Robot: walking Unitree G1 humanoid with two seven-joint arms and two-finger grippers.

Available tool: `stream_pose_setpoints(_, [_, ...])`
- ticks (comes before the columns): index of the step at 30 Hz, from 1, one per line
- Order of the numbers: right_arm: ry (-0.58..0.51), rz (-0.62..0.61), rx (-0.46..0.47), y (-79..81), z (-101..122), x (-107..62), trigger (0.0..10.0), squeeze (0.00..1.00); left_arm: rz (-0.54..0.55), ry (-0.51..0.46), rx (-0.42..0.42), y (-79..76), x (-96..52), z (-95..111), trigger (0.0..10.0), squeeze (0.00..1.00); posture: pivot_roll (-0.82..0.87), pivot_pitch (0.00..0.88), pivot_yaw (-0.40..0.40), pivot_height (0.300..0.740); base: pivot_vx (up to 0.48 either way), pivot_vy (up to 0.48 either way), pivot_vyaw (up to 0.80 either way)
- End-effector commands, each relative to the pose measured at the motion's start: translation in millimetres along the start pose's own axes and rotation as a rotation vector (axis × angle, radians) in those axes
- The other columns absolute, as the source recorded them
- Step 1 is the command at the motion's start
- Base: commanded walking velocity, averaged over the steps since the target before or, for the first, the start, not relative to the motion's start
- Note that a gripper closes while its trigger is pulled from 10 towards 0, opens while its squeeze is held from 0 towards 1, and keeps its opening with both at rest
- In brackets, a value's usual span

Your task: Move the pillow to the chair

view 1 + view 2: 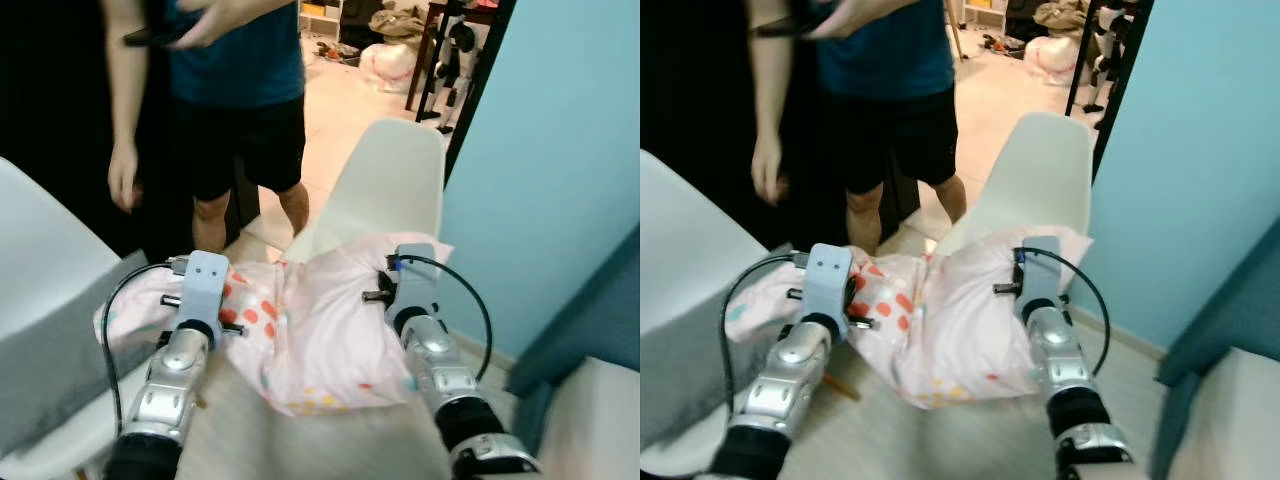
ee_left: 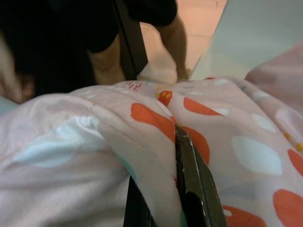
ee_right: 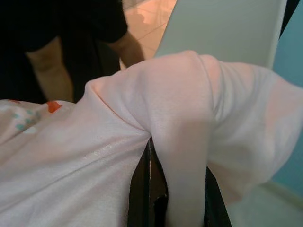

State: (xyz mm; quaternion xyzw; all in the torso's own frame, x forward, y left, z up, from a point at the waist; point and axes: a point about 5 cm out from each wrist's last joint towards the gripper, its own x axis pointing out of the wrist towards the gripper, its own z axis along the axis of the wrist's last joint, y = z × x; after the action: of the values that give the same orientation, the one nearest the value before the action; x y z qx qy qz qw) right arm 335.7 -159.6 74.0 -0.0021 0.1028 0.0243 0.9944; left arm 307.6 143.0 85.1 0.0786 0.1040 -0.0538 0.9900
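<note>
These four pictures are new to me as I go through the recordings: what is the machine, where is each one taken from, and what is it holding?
The machine is a humanoid robot with two silver arms that end in grippers of two long black fingers. The two wide pictures come from a stereo camera on its head, looking forward and down, so they show one scene. The left gripper and the right gripper each pinch a fold of a pink pillow with orange and pale spots, and carry it between them in front of a white chair. The two close pictures come from cameras on the wrists, looking along the fingers; there the pillow cloth bunches between them. A person in dark shorts stands behind, beside the chair. A light blue wall is on the robot's right.
</note>
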Motion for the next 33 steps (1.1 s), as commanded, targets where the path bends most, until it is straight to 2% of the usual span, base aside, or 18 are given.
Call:
stream_pose_setpoints(1, [-0.038,0.031,0.023,11.7,8.9,2.6,10.0,0.00,-0.025,-0.060,0.002,-2.3,0.6,12.2,10.0,0.00,0.07,0.000,-0.002,0.740,0.352,0.000,0.00])
stream_pose_setpoints(19, [-0.039,0.018,0.042,12.1,7.4,1.8,10.0,0.00,-0.034,-0.060,0.017,-1.6,0.8,13.3,10.0,0.00,0.07,0.000,0.009,0.740,0.353,0.000,-0.74])
stream_pose_setpoints(33, [-0.032,0.048,0.021,17.7,6.4,1.9,10.0,0.00,-0.032,-0.062,0.022,-0.2,0.3,13.9,10.0,0.00,0.08,0.000,0.006,0.740,0.353,0.000,0.00])
